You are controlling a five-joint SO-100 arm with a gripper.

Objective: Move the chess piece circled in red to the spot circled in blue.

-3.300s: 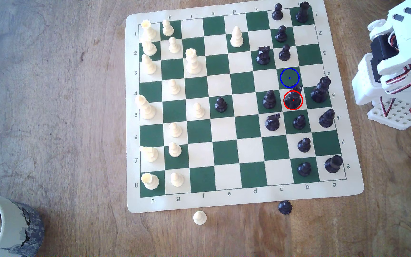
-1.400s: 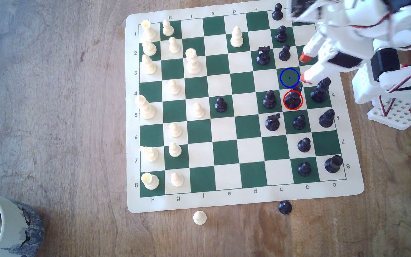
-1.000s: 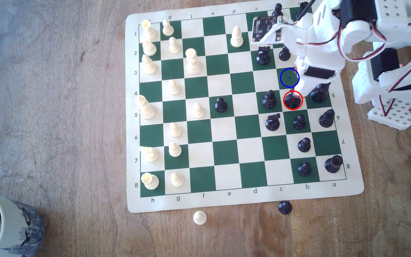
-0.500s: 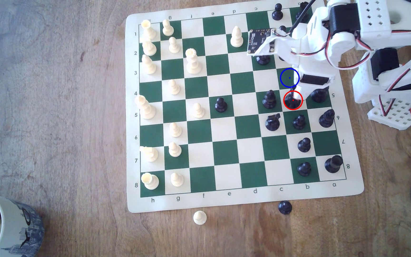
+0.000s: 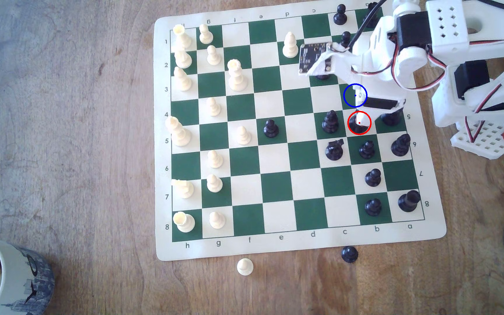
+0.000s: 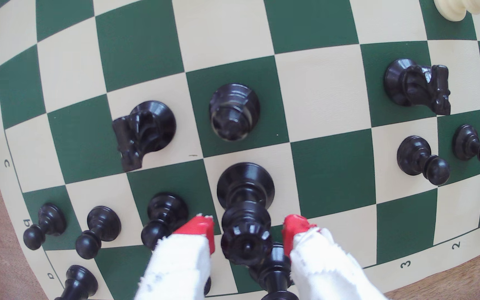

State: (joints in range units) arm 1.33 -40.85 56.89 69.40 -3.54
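While the black queen (image 6: 245, 213) stands upright on the cream square ringed in red, the end effector (image 6: 248, 234) is seen lowered over it, its red-tipped fingers (image 6: 201, 229) spread apart, one on each side of the crown-like head, with a narrow gap visible on both sides. No contact can be confirmed. In the exterior view the queen (image 5: 354, 124) is partly covered by a white finger. The blue-ringed dark green square (image 5: 348, 96) lies directly beside the queen's square on the chess mat (image 5: 278, 242), partly overlapped by the arm. A black pawn (image 6: 162, 220) stands just beside the queen.
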